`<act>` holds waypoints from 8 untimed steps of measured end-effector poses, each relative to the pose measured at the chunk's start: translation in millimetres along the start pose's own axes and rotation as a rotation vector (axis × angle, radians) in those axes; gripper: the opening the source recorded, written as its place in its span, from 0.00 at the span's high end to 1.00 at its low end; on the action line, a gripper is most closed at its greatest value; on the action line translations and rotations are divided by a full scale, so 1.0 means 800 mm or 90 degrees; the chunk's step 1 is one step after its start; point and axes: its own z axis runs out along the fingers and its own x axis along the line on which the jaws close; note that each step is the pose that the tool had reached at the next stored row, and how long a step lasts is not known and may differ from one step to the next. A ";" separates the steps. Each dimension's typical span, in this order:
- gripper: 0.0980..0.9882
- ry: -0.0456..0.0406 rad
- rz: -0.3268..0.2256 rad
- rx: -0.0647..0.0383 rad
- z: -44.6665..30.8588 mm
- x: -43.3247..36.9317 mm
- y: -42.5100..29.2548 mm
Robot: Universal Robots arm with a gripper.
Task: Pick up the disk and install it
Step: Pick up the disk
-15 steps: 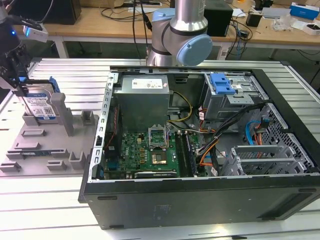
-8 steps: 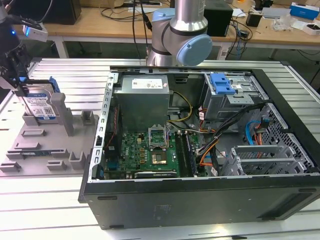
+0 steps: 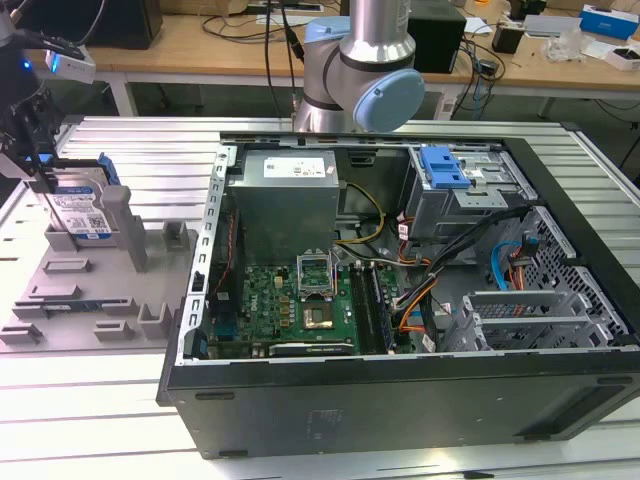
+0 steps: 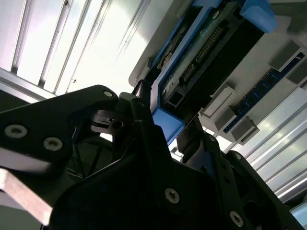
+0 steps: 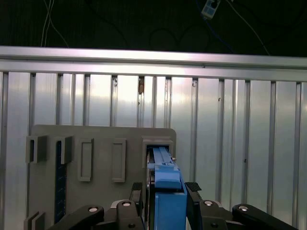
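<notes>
- Here, one claw (image 5: 165, 190) has its two fingers (image 5: 193, 188) closed snugly on either side of one disk (image 5: 168, 179).
- The disk stands upright in one grey rack (image 3: 70, 300) on the tabletop (image 3: 140, 150), beside one open computer case (image 3: 400, 400).

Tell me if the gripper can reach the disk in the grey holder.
Likely yes: the gripper is right at the top edge of the disk; nothing on the grey holder blocks it.

The arm (image 3: 368, 45) reaches to the exterior view's left, jaws clamped on the disk (image 3: 78, 208).
</notes>
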 end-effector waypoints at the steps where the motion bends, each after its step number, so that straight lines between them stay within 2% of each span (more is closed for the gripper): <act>1: 0.58 0.0000 0.000 0.000 0.0000 0.000 0.0000; 4: 0.60 0.0000 0.000 0.000 -0.0001 0.000 -0.0001; 5: 0.70 0.0000 0.000 0.000 0.0000 0.001 -0.0001; 8: 0.70 0.0000 0.000 0.000 0.0000 0.001 0.0000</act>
